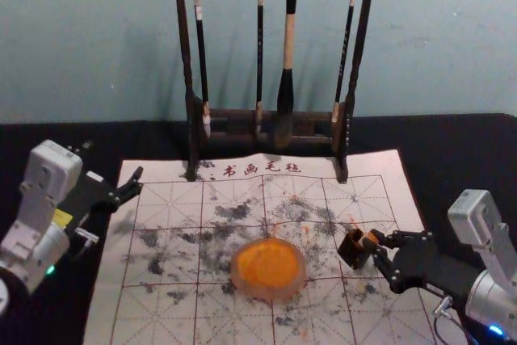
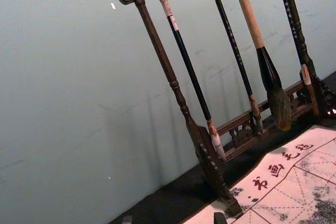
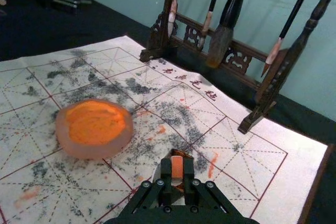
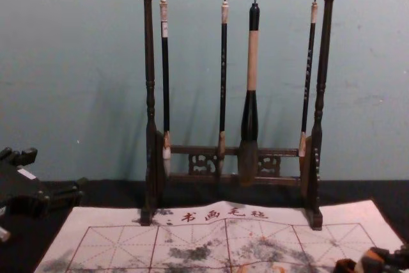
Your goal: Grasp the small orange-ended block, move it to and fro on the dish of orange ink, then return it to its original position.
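Note:
My right gripper is at the right side of the mat, shut on the small orange-ended block, beside a dark holder. In the right wrist view the block sits between the two fingertips of the right gripper, its orange end showing; the holder is partly hidden behind it. Whether the block rests in the holder I cannot tell. The dish of orange ink lies left of them, near the mat's middle. My left gripper idles open by the mat's left edge.
A dark wooden rack with several hanging brushes stands across the back of the mat. The pale mat carries grid lines and dark ink smudges. Black cloth covers the table around it.

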Motion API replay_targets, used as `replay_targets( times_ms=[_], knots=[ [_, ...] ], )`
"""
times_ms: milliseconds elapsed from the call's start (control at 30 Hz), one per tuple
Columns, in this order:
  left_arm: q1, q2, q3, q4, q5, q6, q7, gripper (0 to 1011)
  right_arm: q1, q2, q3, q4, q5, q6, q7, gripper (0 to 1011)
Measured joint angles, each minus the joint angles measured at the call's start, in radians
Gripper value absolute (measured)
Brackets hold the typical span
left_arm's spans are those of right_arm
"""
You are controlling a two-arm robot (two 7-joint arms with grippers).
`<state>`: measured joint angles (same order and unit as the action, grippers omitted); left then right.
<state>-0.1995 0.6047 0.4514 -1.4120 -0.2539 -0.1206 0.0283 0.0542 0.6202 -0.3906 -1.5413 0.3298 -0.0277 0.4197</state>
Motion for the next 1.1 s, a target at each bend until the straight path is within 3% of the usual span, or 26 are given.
replay_targets(
  times_ms=[367,833,1000,1100],
  knots=[
    [0.0,0.0,0.0,0.0,0.0,0.0,0.0,1001,-0.028,-0.014,0.043,-0.029,0.003,-0.012,0.019,90],
    [0.0,0.0,0.0,0.0,0.0,0.0,0.0,1001,-0.073,0.004,0.127,-0.149,0.06,0.025,0.052,90],
    [0.0,0.0,0.0,0.0,0.0,0.0,0.0,1001,-0.055,0.003,0.125,-0.162,0.064,0.024,0.068,90],
    [0.0,0.0,0.0,0.0,0.0,0.0,0.0,1001,-0.018,-0.003,0.1,-0.154,0.062,0.028,0.093,90]
  ],
)
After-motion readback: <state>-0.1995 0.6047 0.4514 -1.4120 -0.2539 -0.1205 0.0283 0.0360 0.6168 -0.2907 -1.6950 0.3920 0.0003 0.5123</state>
